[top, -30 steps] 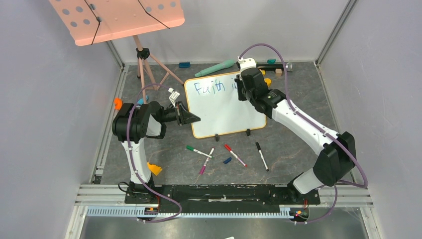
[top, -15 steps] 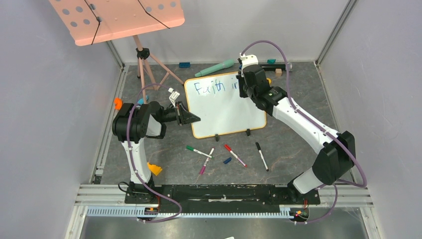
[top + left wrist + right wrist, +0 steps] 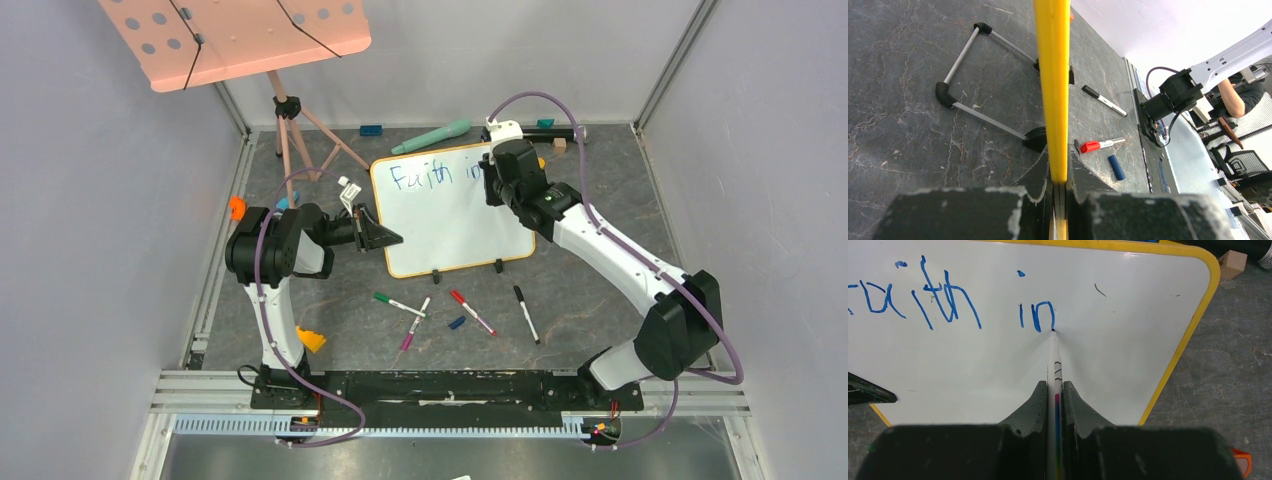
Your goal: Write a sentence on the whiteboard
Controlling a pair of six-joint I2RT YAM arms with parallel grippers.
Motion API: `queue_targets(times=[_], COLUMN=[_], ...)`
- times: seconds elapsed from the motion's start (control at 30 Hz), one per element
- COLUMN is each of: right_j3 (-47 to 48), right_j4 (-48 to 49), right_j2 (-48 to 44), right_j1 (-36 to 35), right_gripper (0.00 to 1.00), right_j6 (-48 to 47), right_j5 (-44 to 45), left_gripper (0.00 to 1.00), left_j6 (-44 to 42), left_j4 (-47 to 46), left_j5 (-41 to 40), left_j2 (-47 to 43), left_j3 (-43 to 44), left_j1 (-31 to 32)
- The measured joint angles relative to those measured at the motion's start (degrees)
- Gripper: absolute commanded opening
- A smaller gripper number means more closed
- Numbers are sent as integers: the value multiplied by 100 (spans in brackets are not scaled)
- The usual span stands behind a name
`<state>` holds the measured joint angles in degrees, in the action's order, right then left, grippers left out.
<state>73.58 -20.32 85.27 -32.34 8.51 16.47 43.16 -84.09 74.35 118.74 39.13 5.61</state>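
Observation:
The whiteboard (image 3: 452, 215), white with a yellow frame, stands tilted on the dark table. Blue words "Faith in" (image 3: 938, 300) run along its top. My left gripper (image 3: 385, 238) is shut on the board's left frame edge (image 3: 1054, 80), seen edge-on in the left wrist view. My right gripper (image 3: 1054, 390) is shut on a white marker (image 3: 1053, 357). Its tip touches the board at the foot of the "n" (image 3: 1044, 316). In the top view the right gripper (image 3: 497, 180) hangs over the board's upper right corner.
Loose markers lie in front of the board: green (image 3: 398, 304), pink (image 3: 415, 322), red (image 3: 471, 311), black (image 3: 526, 314), plus a blue cap (image 3: 456, 322). A pink music stand (image 3: 240, 38) rises at back left. A teal tube (image 3: 432, 136) and small blocks sit behind the board.
The right gripper has moved slightly right along the top line, and the "n" of "in" now shows. The left arm has not moved.

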Motion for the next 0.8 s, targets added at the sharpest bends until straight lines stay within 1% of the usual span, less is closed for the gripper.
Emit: queue_targets(times=[0.27,0.43,0.57,0.8], right_j3=[-24,-352,-599,-632], right_j4=[-42,223,551,997], right_j2=[-166,-776,-1062,-708], right_j1=[11,-96,-595,-1628], right_gripper=[0,0,0,0], right_j6=[28,249,466,695], right_j5=[-138,-417,-402,72], left_gripper=[2,2,2,2], left_j6=[-2,-2,-2,-4], left_j4=[-4,-4,-4,-4], left_j5=[7,7,9,9], left_j2=[0,0,0,0], left_j3=[0,0,0,0], left_j1=[0,0,0,0])
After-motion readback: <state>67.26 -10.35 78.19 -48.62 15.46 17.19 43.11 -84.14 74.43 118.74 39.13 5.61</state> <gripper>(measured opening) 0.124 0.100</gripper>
